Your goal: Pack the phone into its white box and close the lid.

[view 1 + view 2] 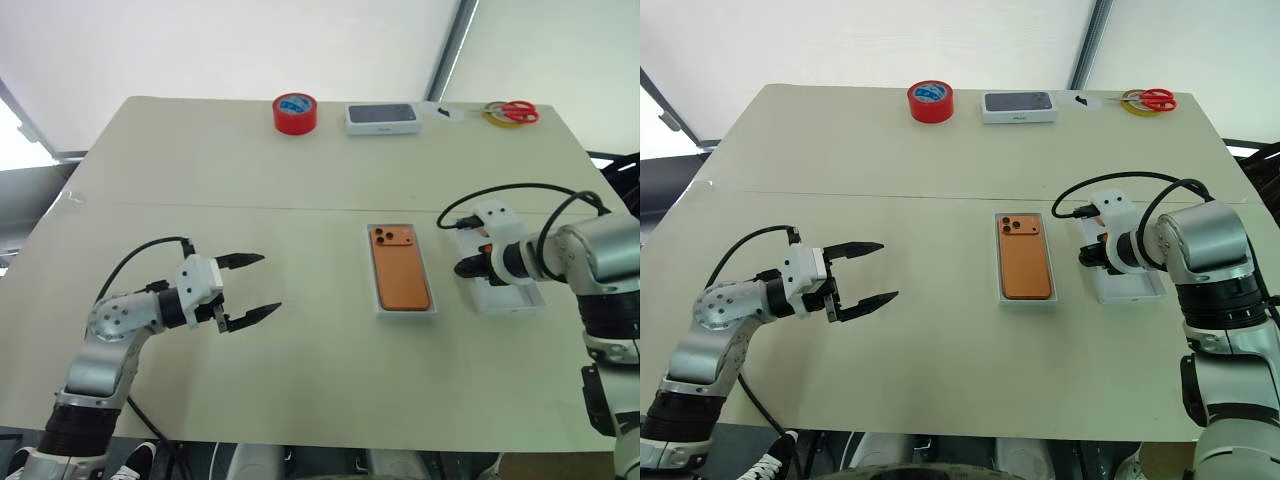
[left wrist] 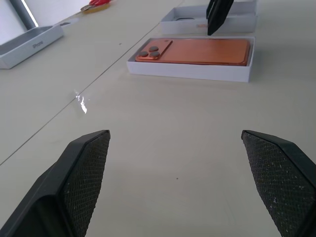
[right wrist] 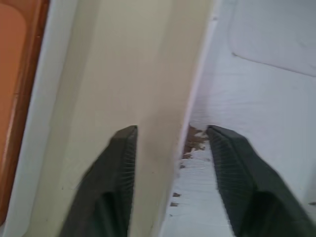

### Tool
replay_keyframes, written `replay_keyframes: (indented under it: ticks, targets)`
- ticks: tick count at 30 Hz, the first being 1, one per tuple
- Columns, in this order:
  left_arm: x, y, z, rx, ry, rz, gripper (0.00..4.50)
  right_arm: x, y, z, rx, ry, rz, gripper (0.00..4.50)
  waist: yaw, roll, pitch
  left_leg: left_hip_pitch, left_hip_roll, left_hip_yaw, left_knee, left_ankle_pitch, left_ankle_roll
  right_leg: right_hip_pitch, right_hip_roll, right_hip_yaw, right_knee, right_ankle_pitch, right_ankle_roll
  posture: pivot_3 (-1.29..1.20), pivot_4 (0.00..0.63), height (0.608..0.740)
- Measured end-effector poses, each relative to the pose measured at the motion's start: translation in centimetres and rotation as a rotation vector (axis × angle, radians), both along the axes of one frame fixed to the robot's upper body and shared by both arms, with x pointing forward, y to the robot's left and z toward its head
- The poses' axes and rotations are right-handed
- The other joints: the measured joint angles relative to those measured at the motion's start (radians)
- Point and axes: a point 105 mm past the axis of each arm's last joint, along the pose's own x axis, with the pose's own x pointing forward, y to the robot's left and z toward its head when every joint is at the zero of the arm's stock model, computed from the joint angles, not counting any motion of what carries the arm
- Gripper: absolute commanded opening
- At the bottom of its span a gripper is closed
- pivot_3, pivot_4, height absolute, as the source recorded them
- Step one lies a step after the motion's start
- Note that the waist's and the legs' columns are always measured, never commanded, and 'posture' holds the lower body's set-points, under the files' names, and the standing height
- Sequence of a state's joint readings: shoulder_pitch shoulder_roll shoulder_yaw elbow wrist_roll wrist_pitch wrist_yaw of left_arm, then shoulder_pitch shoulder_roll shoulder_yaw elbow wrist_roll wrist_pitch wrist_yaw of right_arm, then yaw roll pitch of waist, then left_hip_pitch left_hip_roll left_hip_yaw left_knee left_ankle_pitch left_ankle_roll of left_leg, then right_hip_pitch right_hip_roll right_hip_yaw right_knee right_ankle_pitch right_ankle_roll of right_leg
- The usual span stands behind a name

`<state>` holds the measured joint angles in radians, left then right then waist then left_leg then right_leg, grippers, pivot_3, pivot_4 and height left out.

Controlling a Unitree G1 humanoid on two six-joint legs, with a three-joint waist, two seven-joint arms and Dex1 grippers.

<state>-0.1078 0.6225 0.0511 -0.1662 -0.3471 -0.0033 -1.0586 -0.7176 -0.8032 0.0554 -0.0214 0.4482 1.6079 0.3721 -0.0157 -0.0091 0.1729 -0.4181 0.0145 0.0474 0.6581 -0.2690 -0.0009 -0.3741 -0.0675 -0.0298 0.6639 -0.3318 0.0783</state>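
1. My right gripper (image 3: 170,143) points steeply down at the near long wall of the shallow white rectangular lid (image 1: 503,290). One black finger stands outside that thin wall and the other inside, over the pale interior. The jaws are partly closed astride the wall, and I cannot tell whether they already pinch it.
2. Just to that gripper's left lies the flat orange smartphone with rounded corners (image 1: 400,267). It sits face down in the shallow white-rimmed box (image 1: 403,307), its dark lens cluster at the far end. The packing looks done, and only the closing appears to remain.
3. My left gripper (image 1: 249,290) hovers low over the pale table (image 1: 300,180), well to the left of the box. Its two black fingers are spread wide and hold nothing.
4. I judge the lid to be light, stiff cardboard with smooth, slippery faces. Its thin wall could buckle under a hard squeeze, so a gentle pinch at mid-length of the long wall should keep it level.
5. Far beyond both grippers sit a red tape roll (image 1: 295,113), a white box with a dark picture on top (image 1: 381,118), and red-handled scissors (image 1: 515,111).
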Motion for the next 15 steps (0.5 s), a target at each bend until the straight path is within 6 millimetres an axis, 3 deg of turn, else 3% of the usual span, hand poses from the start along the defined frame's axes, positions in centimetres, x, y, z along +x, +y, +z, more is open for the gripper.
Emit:
replay_keyframes:
  ticks: [1,2,15]
  targets:
    - [-0.1,0.0,0.0,0.0,0.001,0.001,4.5,0.2,-0.1,0.0,-0.002,-0.001,-0.014,0.17,0.0,0.0,0.0,0.0,0.0,0.0,0.0,0.0,0.0,0.0,0.0,0.0,0.0,0.0,0.0,0.0,0.15,0.74]
    - [-0.1,0.0,-0.1,-0.001,0.007,0.006,4.5,0.4,0.0,0.0,0.004,-0.001,-0.018,0.07,0.0,0.0,0.0,0.0,0.0,0.0,0.0,0.0,0.0,0.0,0.0,0.0,0.0,0.0,0.0,0.0,0.15,0.74]
    - [0.4,0.0,0.4,-0.014,0.007,0.018,4.5,1.4,0.5,0.0,0.05,-0.046,-0.088,0.07,-0.002,-0.001,-0.001,0.0,0.001,0.0,0.001,0.0,0.0,0.0,0.001,0.0,0.001,0.0,0.0,0.0,0.15,0.74]
